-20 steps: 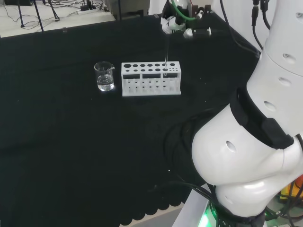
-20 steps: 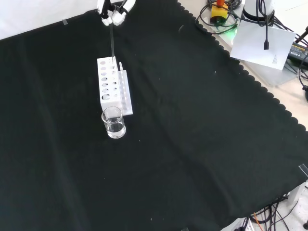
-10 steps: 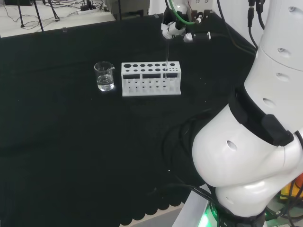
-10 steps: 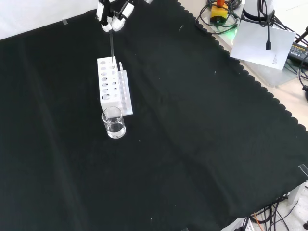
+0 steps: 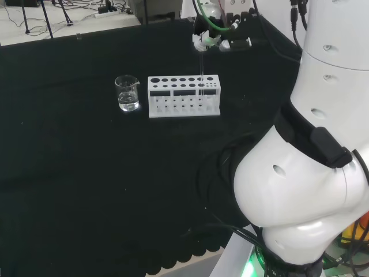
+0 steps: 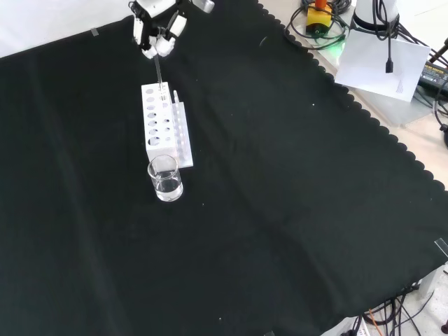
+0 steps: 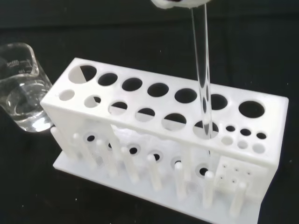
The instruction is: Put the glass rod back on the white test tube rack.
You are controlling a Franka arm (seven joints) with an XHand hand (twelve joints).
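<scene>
The white test tube rack (image 5: 184, 96) (image 6: 162, 124) (image 7: 159, 140) stands on the black cloth. A clear glass rod (image 7: 202, 74) (image 5: 201, 68) (image 6: 158, 72) hangs upright, its lower end inside a hole of the rack's front row near the end far from the beaker. The hand (image 5: 209, 38) (image 6: 155, 33) is above that end of the rack, fingers pinched on the rod's top. A blurred white fingertip (image 7: 180, 3) shows at the rod's upper end in the wrist view.
A small glass beaker (image 5: 127, 93) (image 6: 166, 178) (image 7: 22, 88) with a little clear liquid stands close to the rack's other end. The arm's big white links (image 5: 305, 150) take up the head view's right. Cables and paper (image 6: 388, 49) lie past the cloth's edge.
The hand has shifted slightly with the rod, leftward in both the head and front views. The rod's lower end stays at the rack's hole. Rack and beaker have not moved.
</scene>
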